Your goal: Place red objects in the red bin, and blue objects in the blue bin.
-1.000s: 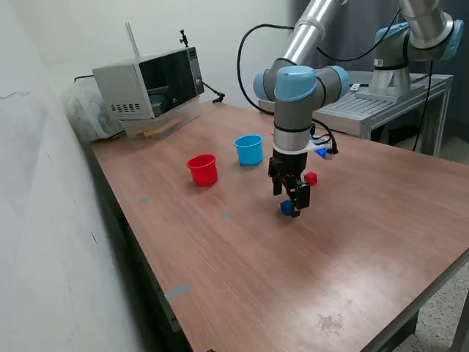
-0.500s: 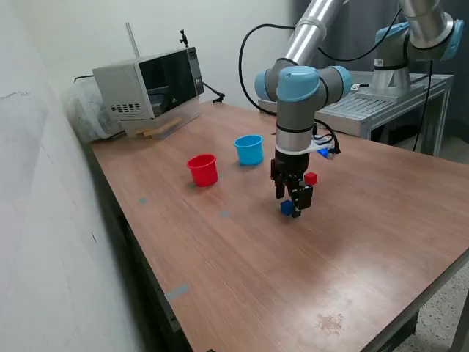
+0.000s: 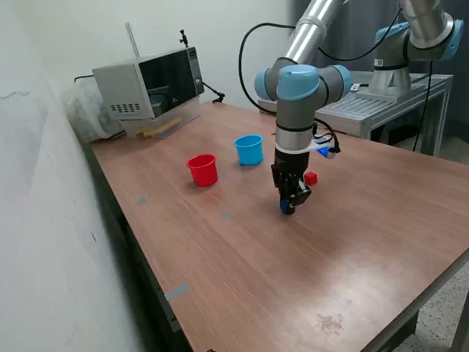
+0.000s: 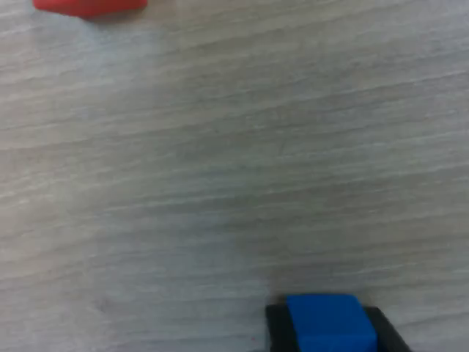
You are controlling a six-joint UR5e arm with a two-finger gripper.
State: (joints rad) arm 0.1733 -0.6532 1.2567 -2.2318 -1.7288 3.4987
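On the near part of the counter (image 3: 293,286) there is nothing but bare wood, so in the exterior view the open room on the viewer's side is wide.

Going further in, the pincer (image 3: 287,205) is down at the counter surface, and a blue cube (image 3: 283,207) sits between its fingers. In the wrist view this blue cube (image 4: 328,323) has a dark finger touching it on each side, so I judge the pincer is clamped on the cube. The cube seems to rest on the wood or just above it; I cannot tell which. The cube has no long axis, so its turning does not matter much for the grip.

Just behind the pincer, a red cube (image 3: 311,178) lies on the counter, near the arm but apart from it. The wrist view shows one red cube (image 4: 89,6) at the edge of the picture, well apart from the held cube. Something small and blue shows just behind the arm; it is too hidden to name.

Further still stand the two cups. The blue bin (image 3: 249,149) lies beyond the pincer and toward the exterior view's left; the red bin (image 3: 203,169) is beside it, more to that left and a little nearer. The next move, I think, is to lift and carry the cube to the blue bin. The way between looks free, and the red bin stands to the side of this way.

At the far back a microwave (image 3: 150,86) stands, well away from the work.
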